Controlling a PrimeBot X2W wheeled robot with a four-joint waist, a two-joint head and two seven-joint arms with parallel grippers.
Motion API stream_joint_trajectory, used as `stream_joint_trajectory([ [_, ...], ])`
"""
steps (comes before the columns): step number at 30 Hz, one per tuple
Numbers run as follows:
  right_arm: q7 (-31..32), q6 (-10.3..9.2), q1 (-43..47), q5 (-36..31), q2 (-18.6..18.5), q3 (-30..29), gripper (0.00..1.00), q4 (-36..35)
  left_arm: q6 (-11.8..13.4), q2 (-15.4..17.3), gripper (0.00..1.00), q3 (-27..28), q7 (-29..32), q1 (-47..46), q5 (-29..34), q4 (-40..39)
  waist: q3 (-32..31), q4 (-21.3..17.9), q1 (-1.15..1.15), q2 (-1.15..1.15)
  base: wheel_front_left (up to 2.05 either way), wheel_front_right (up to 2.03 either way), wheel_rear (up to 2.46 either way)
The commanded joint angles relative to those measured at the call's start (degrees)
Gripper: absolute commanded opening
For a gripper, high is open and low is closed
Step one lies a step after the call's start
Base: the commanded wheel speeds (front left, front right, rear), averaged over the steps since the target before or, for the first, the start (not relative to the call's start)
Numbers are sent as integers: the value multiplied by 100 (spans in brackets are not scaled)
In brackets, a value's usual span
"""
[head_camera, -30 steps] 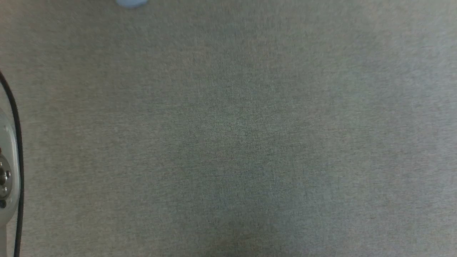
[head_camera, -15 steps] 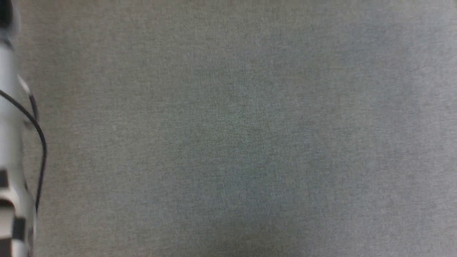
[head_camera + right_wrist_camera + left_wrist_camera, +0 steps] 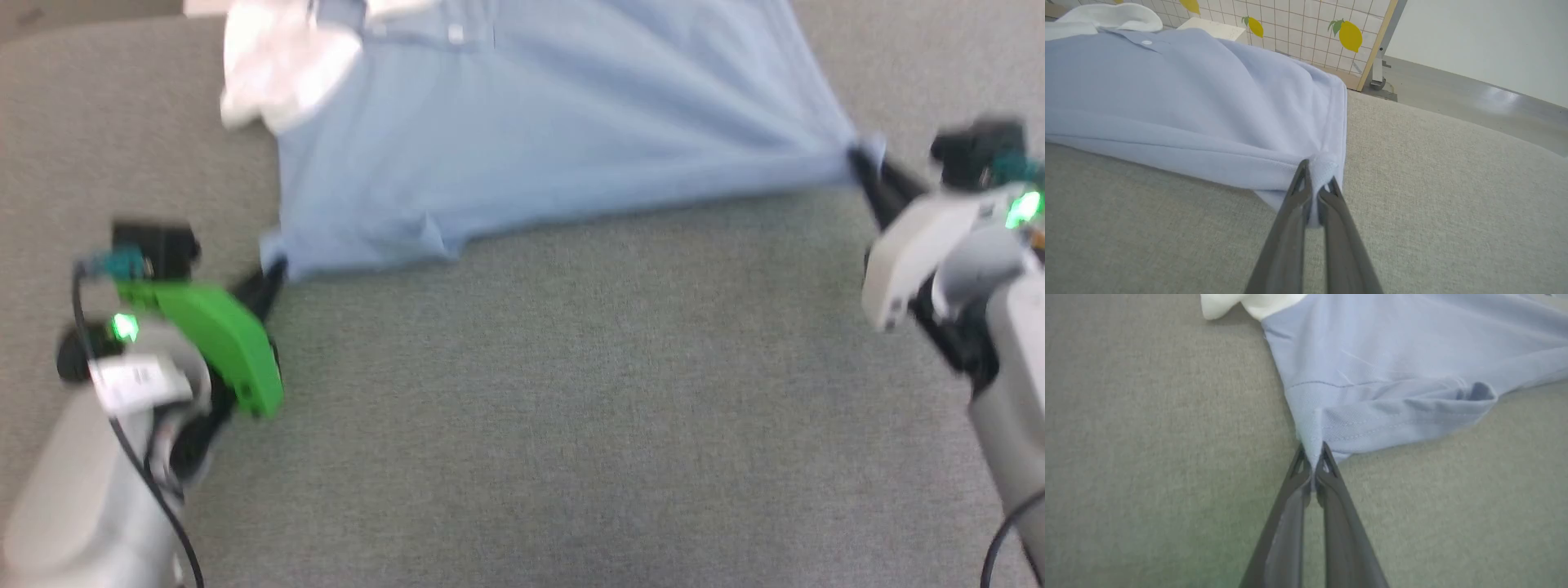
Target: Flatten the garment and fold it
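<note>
The left tool (image 3: 273,273) is pinched shut on a stitched corner of the garment (image 3: 531,122), its two dark fingers (image 3: 1331,486) pressed together with a thin ridge of blue cloth between the tips; the right tool (image 3: 857,159) is likewise closed tight, gripping a bunched corner at the opposite end; in the right wrist view a small wad of fabric bulges out between the tips of that tool (image 3: 1316,179); which part of the shirt each corner belongs to is hard to tell, though the left one may be a sleeve hem

The left forearm (image 3: 65,490) rises from the lower left, and its tool, under a green shell (image 3: 220,343), points up and rightward; the right forearm (image 3: 1012,408) comes in from the lower right, and its tool, under a pale shell (image 3: 906,253), points up and leftward; both tools sit low over the grey bench (image 3: 571,408), well apart, with the garment's near edge stretched between them and creases fanning out from the right grip

The garment lies on the bench beyond the tools, with its white collar (image 3: 277,57) crumpled at the far left; the head view is blurred, so finer detail is uncertain

Counted: two tools, both holding; one garment; one collar; one white button (image 3: 1146,42) plainly seen; one dark cable (image 3: 139,465) by the left forearm; past the bench a tiled panel (image 3: 1298,36) with at least three printed lemons
</note>
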Motion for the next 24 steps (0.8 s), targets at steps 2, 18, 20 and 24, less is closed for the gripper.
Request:
stream_joint_trajectory([
  [2, 81, -9, 474, 48, -56, -69, 0, -176, 132, 88, 0, 13, 110, 584, -128, -288, -561, 181, 1, 0, 0, 0, 0],
  [18, 917, -9, 3513, -28, 79, -1014, 0, -1557, 899, 19, 0, 28, 342, 3372, -552, -1701, -1032, 273, 1, 0, 0, 0, 0],
  [20, 951, -9, 3823, -21, 247, -1215, 0, -1724, 996, -22, 0, 45, 212, 3599, -509, -1739, -1054, 262, 1, 0, 0, 0, 0],
  [24, 963, -9, 4306, -55, 552, -1463, 0, -1951, 1017, -183, 0, 3, -227, 3830, -377, -1846, -1059, 273, 1, 0, 0, 0, 0],
])
